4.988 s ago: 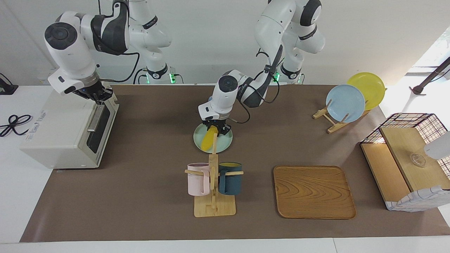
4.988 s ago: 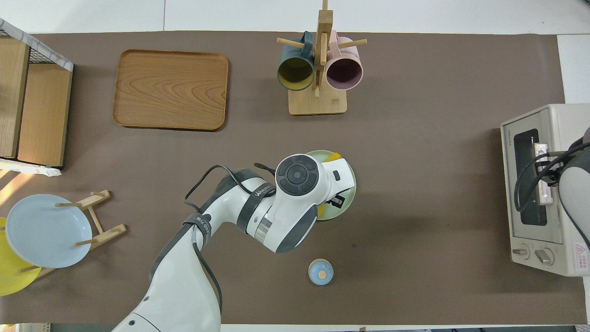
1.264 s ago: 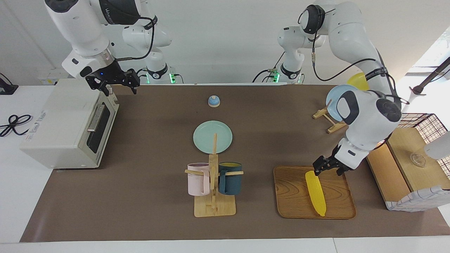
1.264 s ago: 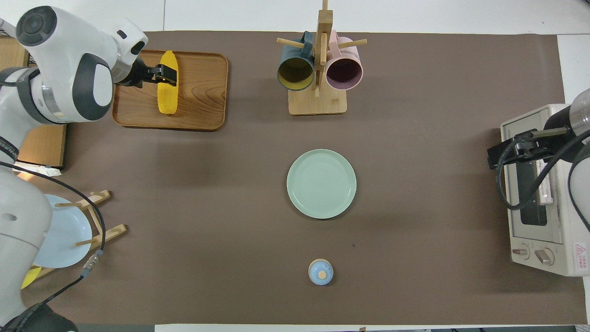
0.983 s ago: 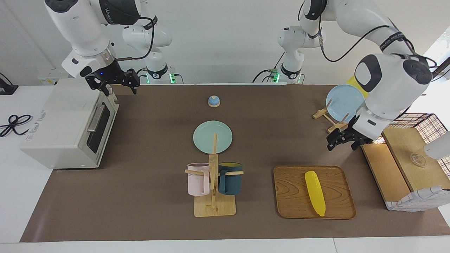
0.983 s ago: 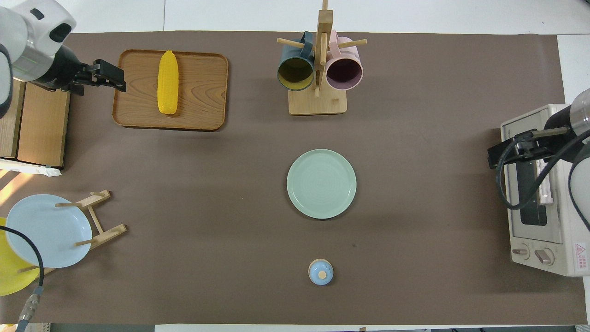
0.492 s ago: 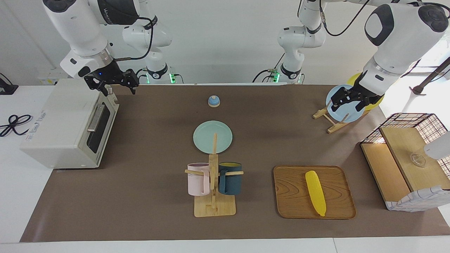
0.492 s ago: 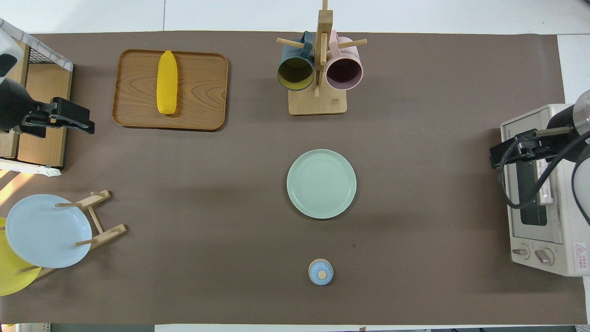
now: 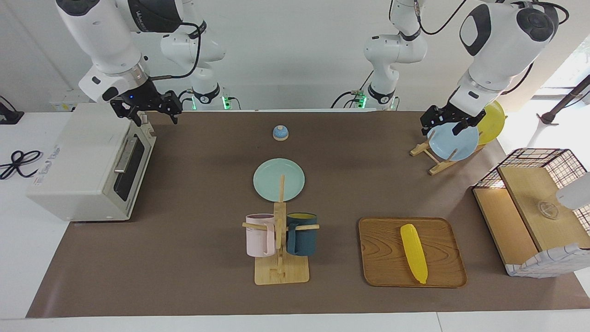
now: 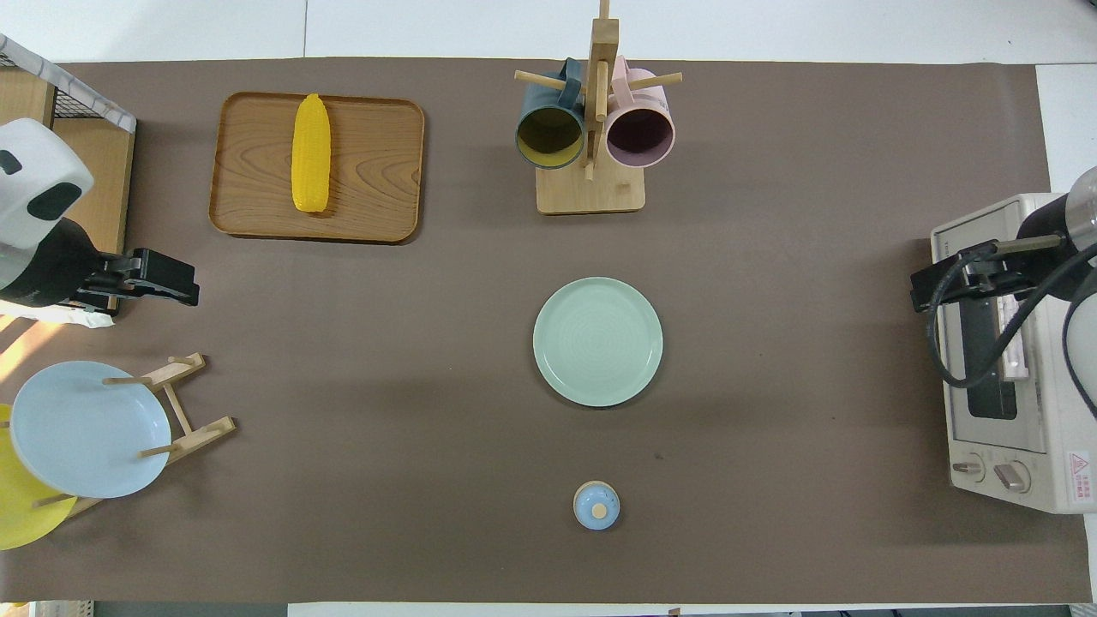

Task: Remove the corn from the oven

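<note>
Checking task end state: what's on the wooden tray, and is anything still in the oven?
The corn lies alone on the tray, held by neither gripper. The oven door is shut; its dark glass hides whatever may be inside.

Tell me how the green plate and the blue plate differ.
Pose: the green plate lies flat on the table; the blue plate stands on edge in a wooden rack.
Place: the green plate is mid-table; the blue plate is at the left arm's end, nearer the robots.
Neighbours: the green plate sits alone; the blue plate has a yellow plate racked beside it, with the left gripper above it.
Both are round, plain and empty.
</note>
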Controlling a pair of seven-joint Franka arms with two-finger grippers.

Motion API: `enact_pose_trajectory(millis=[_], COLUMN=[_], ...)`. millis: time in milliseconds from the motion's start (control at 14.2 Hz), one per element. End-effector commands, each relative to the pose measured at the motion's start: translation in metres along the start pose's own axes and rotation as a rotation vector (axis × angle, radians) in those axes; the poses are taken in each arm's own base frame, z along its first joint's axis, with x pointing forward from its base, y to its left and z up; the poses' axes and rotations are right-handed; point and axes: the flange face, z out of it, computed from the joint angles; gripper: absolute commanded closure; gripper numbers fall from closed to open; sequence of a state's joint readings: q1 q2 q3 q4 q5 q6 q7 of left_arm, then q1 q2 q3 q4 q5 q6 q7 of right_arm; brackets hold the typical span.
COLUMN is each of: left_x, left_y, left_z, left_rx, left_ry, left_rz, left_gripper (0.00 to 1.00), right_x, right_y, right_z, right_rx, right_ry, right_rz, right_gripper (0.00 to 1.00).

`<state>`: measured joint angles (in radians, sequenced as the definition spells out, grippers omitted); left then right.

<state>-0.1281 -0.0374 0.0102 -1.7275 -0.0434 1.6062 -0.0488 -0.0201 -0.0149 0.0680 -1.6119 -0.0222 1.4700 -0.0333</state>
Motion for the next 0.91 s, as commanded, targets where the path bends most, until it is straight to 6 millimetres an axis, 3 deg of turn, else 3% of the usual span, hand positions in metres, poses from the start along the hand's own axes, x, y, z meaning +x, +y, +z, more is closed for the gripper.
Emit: enact_pose_trajectory(millis=[0,843], left_x=[-0.002,0.0008], left_y=[0.0032,0.0068], left_z=[-0.016,-0.0113], left_rx=[0.044,0.045], left_ry=[0.048,0.029], left_rz=[0.009,0.02], left_gripper=[0.0,0.0], right_x=[-0.0025,-0.0023], right_y=[0.0023,0.0016], right_z=[-0.0026,-0.0027], right_rx=[0.022,0.02], right_ry=[0.019,0.02], right_rz=[-0.01,-0.011], right_gripper=[0.0,0.0])
